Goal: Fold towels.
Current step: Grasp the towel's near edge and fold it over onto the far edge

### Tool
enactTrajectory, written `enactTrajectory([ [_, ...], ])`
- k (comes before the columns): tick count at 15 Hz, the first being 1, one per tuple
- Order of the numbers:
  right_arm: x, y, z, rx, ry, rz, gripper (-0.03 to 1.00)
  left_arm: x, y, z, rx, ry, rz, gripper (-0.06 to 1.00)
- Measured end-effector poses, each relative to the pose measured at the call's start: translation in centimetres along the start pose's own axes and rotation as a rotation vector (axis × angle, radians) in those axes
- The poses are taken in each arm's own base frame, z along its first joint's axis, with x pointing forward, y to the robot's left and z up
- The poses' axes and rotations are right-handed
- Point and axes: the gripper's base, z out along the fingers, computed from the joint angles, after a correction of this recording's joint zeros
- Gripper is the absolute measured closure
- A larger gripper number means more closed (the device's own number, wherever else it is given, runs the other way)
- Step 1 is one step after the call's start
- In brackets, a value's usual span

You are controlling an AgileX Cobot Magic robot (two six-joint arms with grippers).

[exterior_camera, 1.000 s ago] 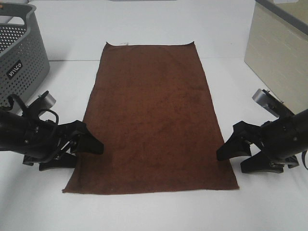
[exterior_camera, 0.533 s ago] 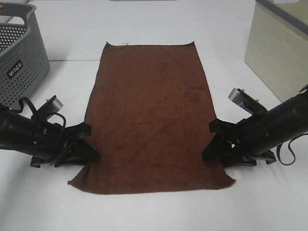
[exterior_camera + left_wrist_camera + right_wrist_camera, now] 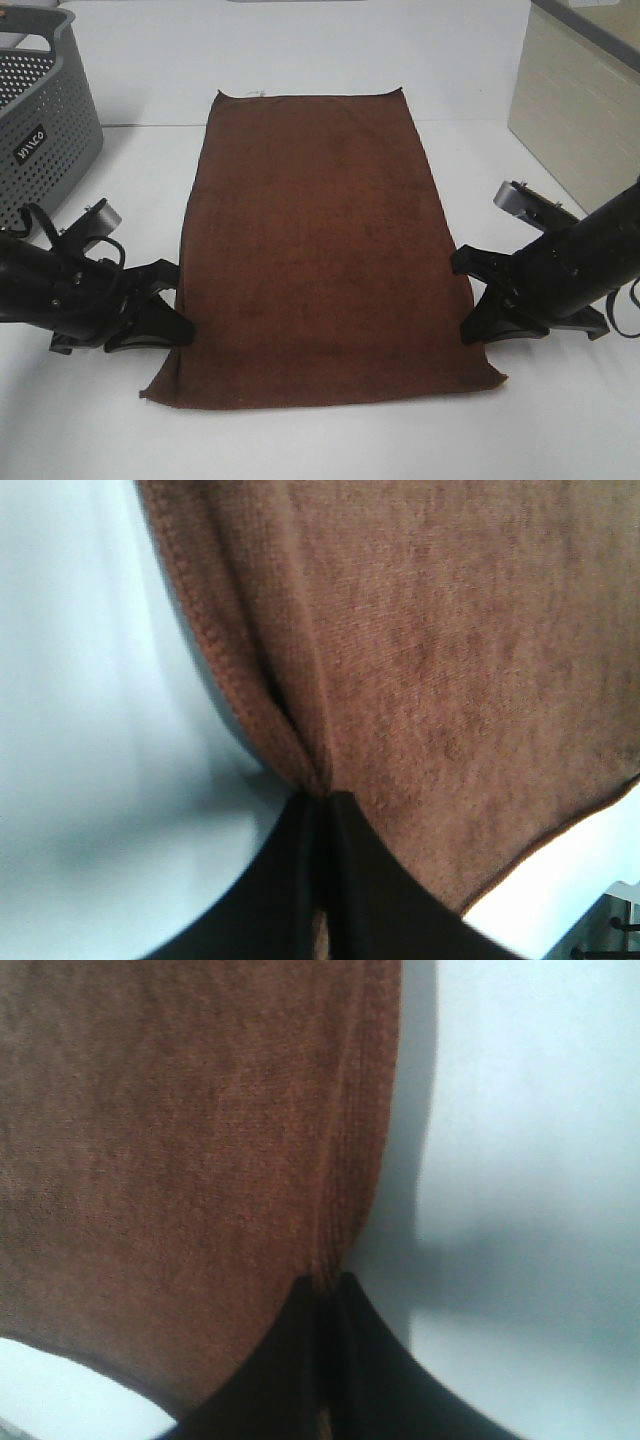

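The dark reddish-brown towel (image 3: 315,240) lies lengthwise on the white table, with a small white tag (image 3: 256,93) at its far short edge. My left gripper (image 3: 178,322) is shut on the towel's left long edge near the front corner. My right gripper (image 3: 468,318) is shut on the right long edge near the front corner. The left wrist view shows the towel (image 3: 430,650) pinched into a fold between the closed black fingers (image 3: 360,890). The right wrist view shows the towel (image 3: 180,1130) pinched the same way between the fingers (image 3: 290,1360). The towel's front part is lifted slightly at both grips.
A grey perforated basket (image 3: 40,110) stands at the back left of the table. A beige cabinet (image 3: 580,100) stands at the right edge. White table surface (image 3: 320,440) lies in front of the towel.
Both grippers moved in to the towel's long edges and closed on them. The front corners have pulled in and lifted a little; the right gripper then shifted outward with the edge.
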Motion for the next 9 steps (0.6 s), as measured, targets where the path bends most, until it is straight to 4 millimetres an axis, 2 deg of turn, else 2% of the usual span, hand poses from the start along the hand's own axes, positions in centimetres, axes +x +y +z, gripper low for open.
enactTrajectory([
  [2, 1.6, 0.4, -1.3, 0.003, 0.016, 0.000, 0.97, 1.8, -0.4, -1.6, -0.002, -0.005, 0.005, 0.94],
  [3, 3.4, 0.3, -1.7, 0.002, 0.036, 0.004, 0.97, 3.5, -0.4, -2.6, -0.006, 0.004, 0.001, 0.94],
  [4, 4.0, 0.3, -1.8, 0.002, 0.040, 0.007, 0.97, 4.0, -0.4, -2.8, -0.007, 0.006, -0.001, 0.94],
  [6, 7.1, -0.1, -2.0, -0.004, 0.081, 0.039, 0.97, 6.1, -0.5, -4.2, -0.005, 0.006, 0.000, 0.94],
  [7, 9.1, -0.3, -2.1, -0.005, 0.097, 0.056, 0.97, 7.9, -0.4, -4.9, 0.005, 0.019, -0.004, 0.94],
  [9, 10.7, -0.4, -2.5, -0.010, 0.100, 0.055, 0.97, 9.7, -0.3, -5.7, 0.005, 0.024, -0.009, 0.94],
])
